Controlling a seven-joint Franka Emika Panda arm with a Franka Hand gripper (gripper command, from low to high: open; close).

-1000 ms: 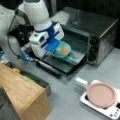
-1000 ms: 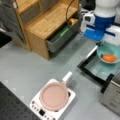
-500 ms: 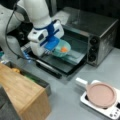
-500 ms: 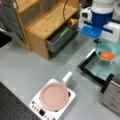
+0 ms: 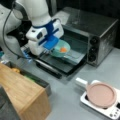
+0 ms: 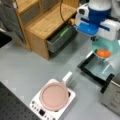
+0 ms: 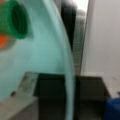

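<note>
A teal bowl (image 5: 58, 52) (image 6: 111, 45) hangs over the open door (image 5: 65, 65) (image 6: 96, 68) of a grey toaster oven (image 5: 100, 27). An orange carrot-like piece (image 5: 63, 50) (image 6: 103, 53) lies inside it. My gripper (image 5: 50, 51) (image 6: 96, 40) is shut on the bowl's rim, on the side away from the oven; its fingertips are mostly hidden by the blue-and-white hand. The left half of the wrist view is mostly filled by the bowl (image 7: 42, 50), with the piece's green top (image 7: 15, 22) at upper left.
A pink pan (image 5: 101, 95) (image 6: 53, 96) rests on a white hotplate near the front. A wooden cabinet (image 5: 20, 92) (image 6: 47, 22) stands beside the oven, with an open grey drawer (image 5: 37, 80) (image 6: 61, 37) holding green items.
The gripper and the bowl have shifted a little, upward in a front view, still over the oven door. The pan and cabinet have not moved.
</note>
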